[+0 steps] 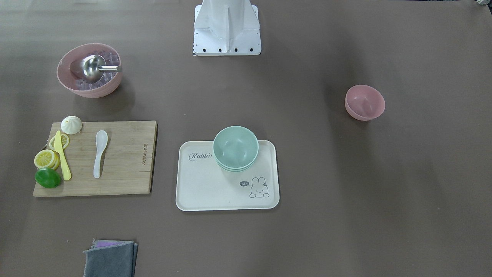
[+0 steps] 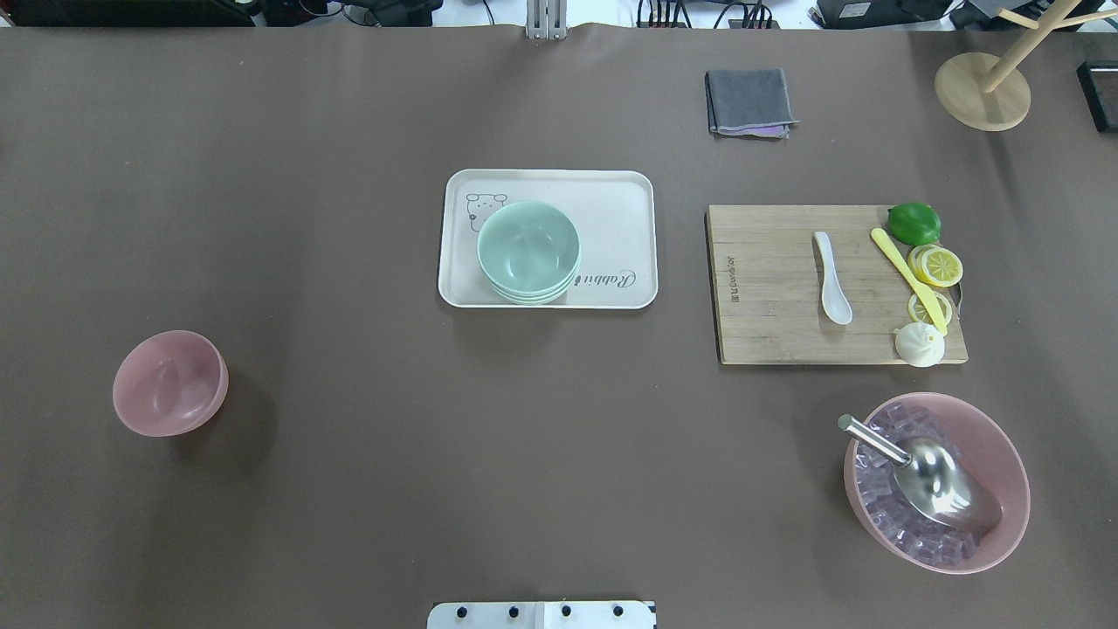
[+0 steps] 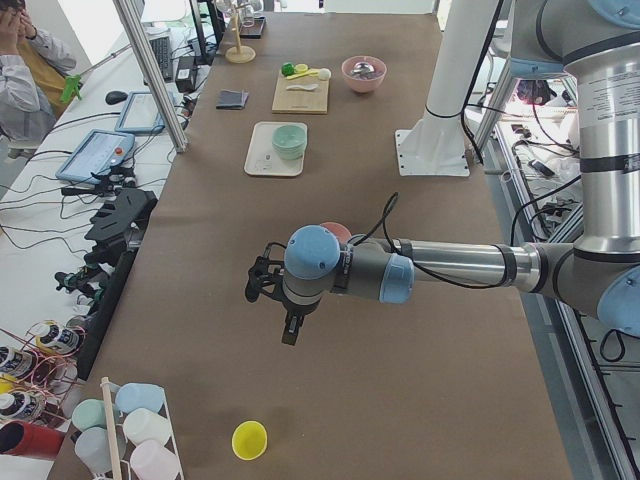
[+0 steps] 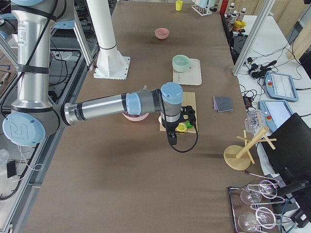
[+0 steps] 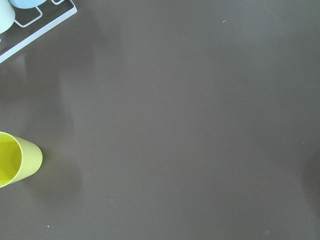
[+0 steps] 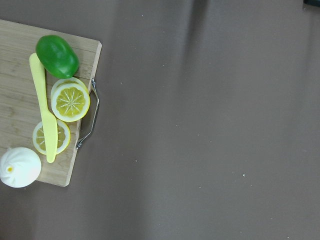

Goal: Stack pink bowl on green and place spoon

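Note:
An empty small pink bowl [image 2: 169,383] stands alone on the brown table, at the right in the front-facing view [image 1: 364,102]. A stack of green bowls [image 2: 528,252] sits on a white rabbit tray [image 2: 611,201] at the table's middle. A white spoon [image 2: 831,276] lies on a wooden cutting board [image 2: 769,332]. My left gripper [image 3: 290,335] hangs over bare table beyond the pink bowl. My right gripper [image 4: 171,141] hangs just past the board's outer edge. Both show only in the side views, so I cannot tell whether they are open or shut.
A large pink bowl [image 2: 936,480] with ice cubes and a metal scoop stands near the board. Lime, lemon slices, a yellow knife and a bun lie on the board's outer side [image 6: 55,100]. A grey cloth [image 2: 749,101], a wooden stand [image 2: 983,87] and a yellow cup [image 5: 15,159] are nearby.

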Available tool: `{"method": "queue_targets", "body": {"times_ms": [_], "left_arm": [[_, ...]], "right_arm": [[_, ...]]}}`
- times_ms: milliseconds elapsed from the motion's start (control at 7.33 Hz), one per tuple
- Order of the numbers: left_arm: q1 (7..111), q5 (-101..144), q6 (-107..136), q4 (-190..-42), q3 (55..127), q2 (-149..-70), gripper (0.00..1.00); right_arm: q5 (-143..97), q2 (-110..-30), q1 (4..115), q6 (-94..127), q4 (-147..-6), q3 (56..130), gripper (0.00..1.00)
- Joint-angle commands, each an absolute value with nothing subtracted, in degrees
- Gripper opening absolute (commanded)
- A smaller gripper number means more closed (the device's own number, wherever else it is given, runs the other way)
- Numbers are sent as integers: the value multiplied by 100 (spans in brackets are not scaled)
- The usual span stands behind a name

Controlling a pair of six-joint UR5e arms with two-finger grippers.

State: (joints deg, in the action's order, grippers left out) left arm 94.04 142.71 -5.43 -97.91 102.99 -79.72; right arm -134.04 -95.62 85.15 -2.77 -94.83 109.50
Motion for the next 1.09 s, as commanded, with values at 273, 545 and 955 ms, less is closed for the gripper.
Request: {"method": "queue_targets", "body": {"times_ms": [273, 545, 955], "left_arm": [[9396, 14625, -492, -10517, 10266, -7726, 98], [9378, 14660, -240, -10635, 10266, -7629, 98], [9001, 14616, 52, -10696, 10266, -7673, 96]], "right_arm": [[-13543, -9519, 8298, -212, -9466, 10995, 100], [-13597, -9527, 8209, 244, -9466, 11030, 100], [-13597, -9186, 7351, 2328, -8504, 10969, 100]]}}
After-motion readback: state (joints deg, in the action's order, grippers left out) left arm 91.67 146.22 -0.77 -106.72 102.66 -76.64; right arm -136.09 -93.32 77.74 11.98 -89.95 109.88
